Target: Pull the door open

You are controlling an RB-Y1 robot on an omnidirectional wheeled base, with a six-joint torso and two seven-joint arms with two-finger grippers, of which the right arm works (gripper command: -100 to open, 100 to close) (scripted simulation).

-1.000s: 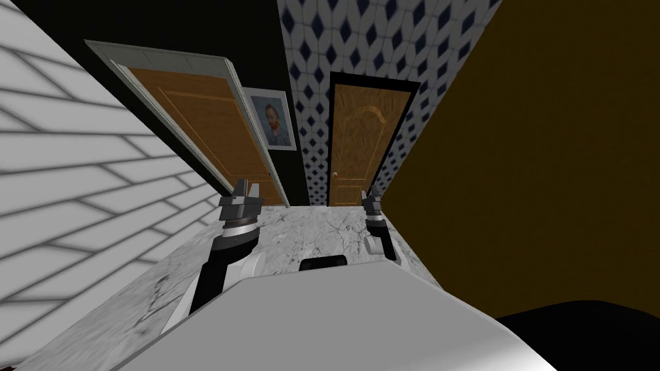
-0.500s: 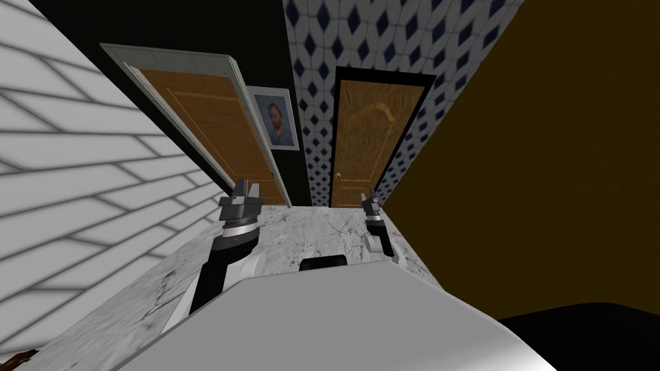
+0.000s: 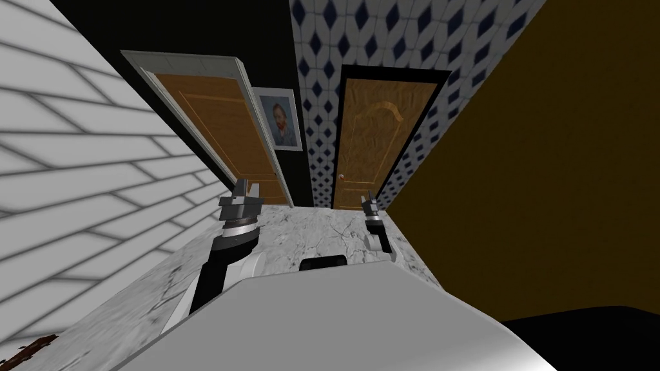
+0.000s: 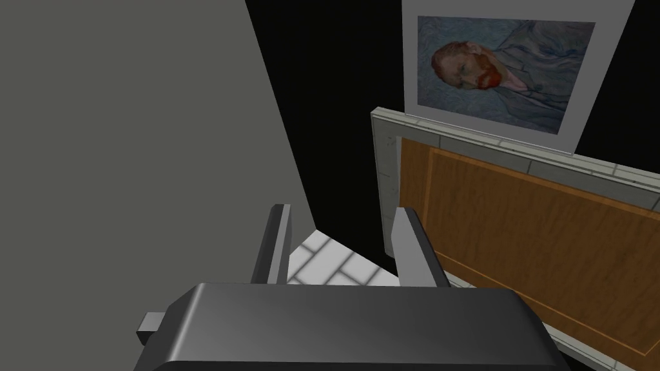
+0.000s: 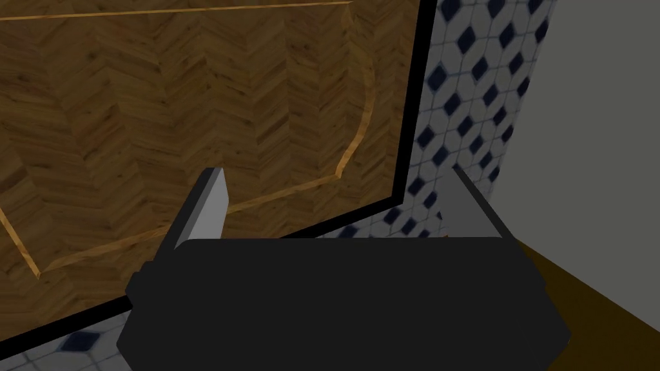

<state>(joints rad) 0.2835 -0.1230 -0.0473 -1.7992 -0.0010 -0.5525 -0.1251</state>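
Brown wooden door (image 3: 370, 129), shut in black frame (image 3: 393, 69), ahead of right hand (image 3: 370, 197) — fingers (image 5: 209, 199) apart, left hand (image 3: 247, 187) apart too

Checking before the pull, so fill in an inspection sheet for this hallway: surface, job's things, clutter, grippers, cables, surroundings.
Surface: grey marbled floor.
Job's things: black-framed wooden door ahead, shut, small knob at its left edge.
Clutter: rust-brown patch at the floor's near left corner, unclear.
Grippers: left gripper and right gripper held forward, fingers open, empty, short of the door.
Cables: nothing seen.
Surroundings: grey-framed wooden door, portrait, white brick wall, diamond-tiled wall, dark ochre wall.
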